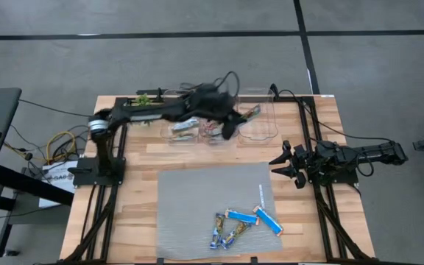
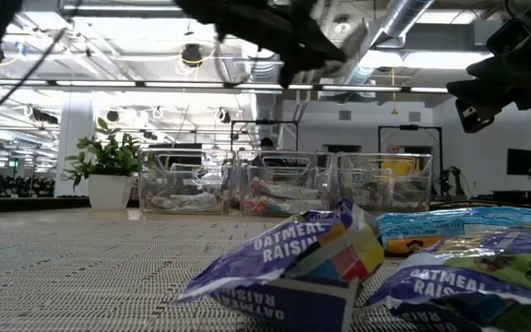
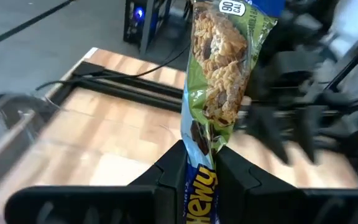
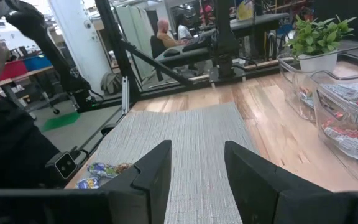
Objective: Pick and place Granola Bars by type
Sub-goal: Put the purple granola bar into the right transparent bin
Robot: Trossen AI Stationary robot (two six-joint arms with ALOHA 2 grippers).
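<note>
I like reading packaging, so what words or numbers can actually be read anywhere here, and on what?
"OATMEAL RAISIN": on the crumpled purple-blue bar nearest the low camera.
"OATMEAL": on the bar beside it.
"90 CAL": on the green bar held in the left gripper.
"hewy": lower on that same wrapper, partly cut off.
Wrappers in the clear bins: too small to read.

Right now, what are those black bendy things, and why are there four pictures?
They are two robot arms sorting snack bars. One camera looks down from above, one sits low on the table, and one rides on each arm's wrist. The left gripper pinches a green-wrapped granola bar above three clear bins at the table's far edge. The right gripper waits open beside the grey mat. A few more bars lie on that mat. A small potted plant stands by the bins.
</note>
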